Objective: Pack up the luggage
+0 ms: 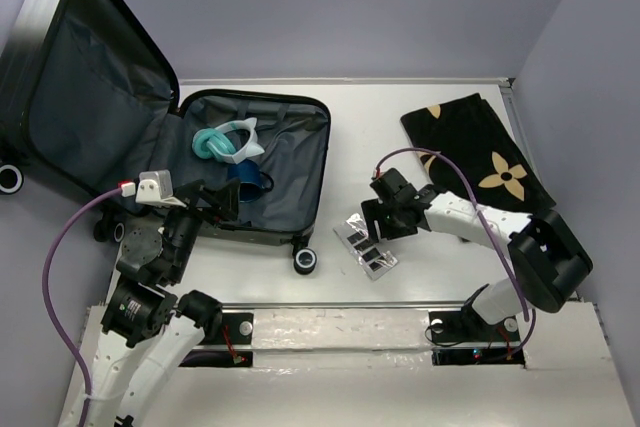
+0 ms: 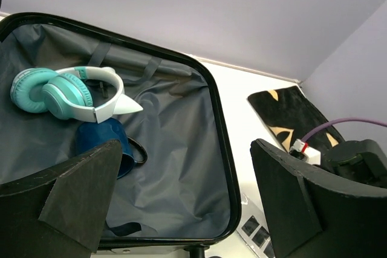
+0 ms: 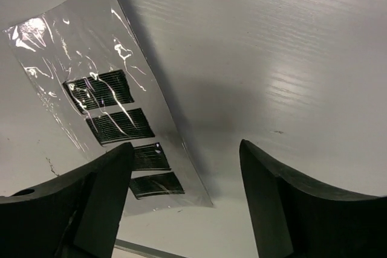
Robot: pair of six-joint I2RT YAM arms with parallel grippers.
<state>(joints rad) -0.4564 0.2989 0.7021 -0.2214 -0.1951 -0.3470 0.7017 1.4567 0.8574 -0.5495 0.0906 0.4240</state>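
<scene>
Top view: the luggage (image 1: pixel 295 172) lies open at the 10 o'clock part of the table (image 1: pixel 370 127); lid thrown back toward 10 o'clock, leaning past the table edge; dark grey lining up; a black wheel at the shell's 5 o'clock corner.

Inside the shell: teal and white headphones (image 1: pixel 228 142) toward 12 o'clock; a dark blue item (image 1: pixel 245 179) just beside them at 6 o'clock.

Left gripper (image 1: pixel 215 199): over the shell's near rim at 7 o'clock; jaws spread wide, nothing between them. Left wrist view: the lining (image 2: pixel 175 143) fills the gap between the fingers (image 2: pixel 84 191); headphones (image 2: pixel 66 92) at 10 o'clock of the gap, blue item (image 2: pixel 103 137) just above the left finger.

Right gripper (image 1: pixel 375 230): well apart from the luggage, at its 4 o'clock; jaws spread, gripping nothing. Right wrist view: bare table (image 3: pixel 290 58) only in the right part of the gap between the fingers (image 3: pixel 266 191); a clear packet (image 3: pixel 103 107) of dark strips at 10 o'clock, its lower end in the left part of the gap.

Black cloth with tan motifs (image 1: pixel 480 152) at the table's 2 o'clock.
</scene>
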